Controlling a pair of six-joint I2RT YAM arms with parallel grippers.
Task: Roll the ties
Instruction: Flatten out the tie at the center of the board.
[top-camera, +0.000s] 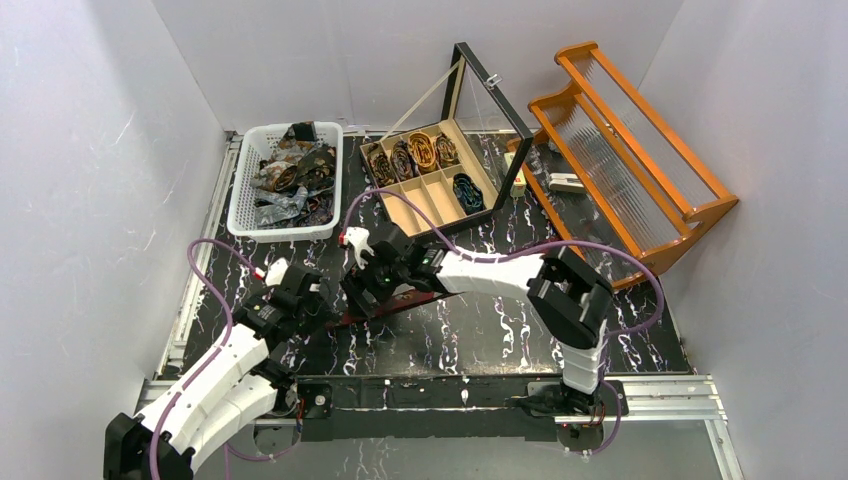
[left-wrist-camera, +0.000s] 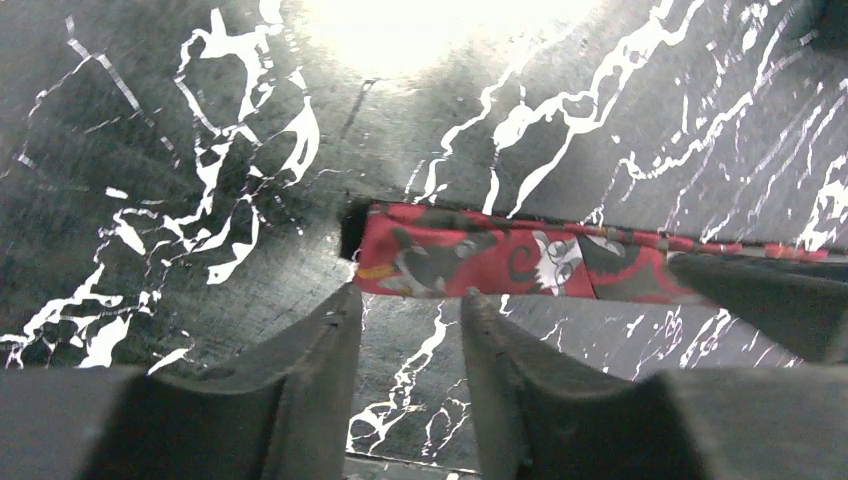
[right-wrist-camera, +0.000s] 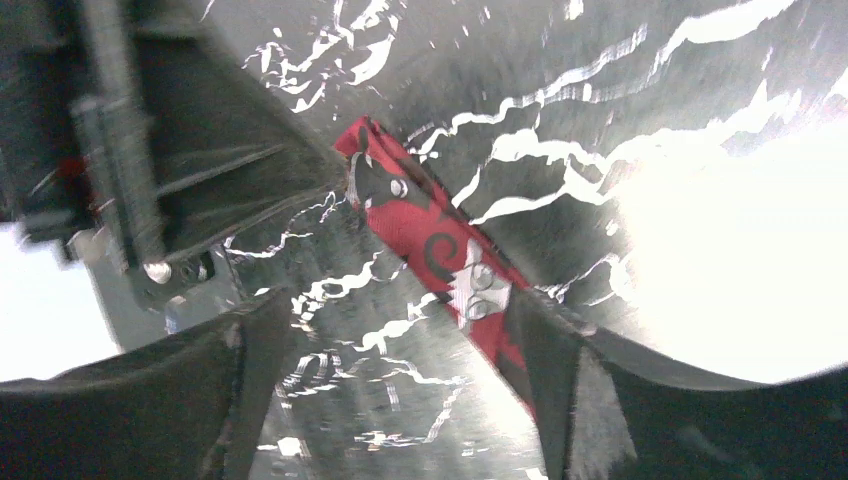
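Tie (left-wrist-camera: 480, 262): red patterned strip, flat on table (top-camera: 500, 340), mid-frame in top view.
Left gripper (left-wrist-camera: 410, 303): fingers slightly parted, empty, at the strip's end.
Right gripper (right-wrist-camera: 398, 300): fingers wide; strip apparently under 1.
Top view only: rolled ties (top-camera: 422, 150) in box (top-camera: 425, 195), upper centre.

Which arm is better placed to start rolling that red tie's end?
Left, probably. The end of the red tie lies just ahead of the open left claw; the right claw sits farther along the strip.
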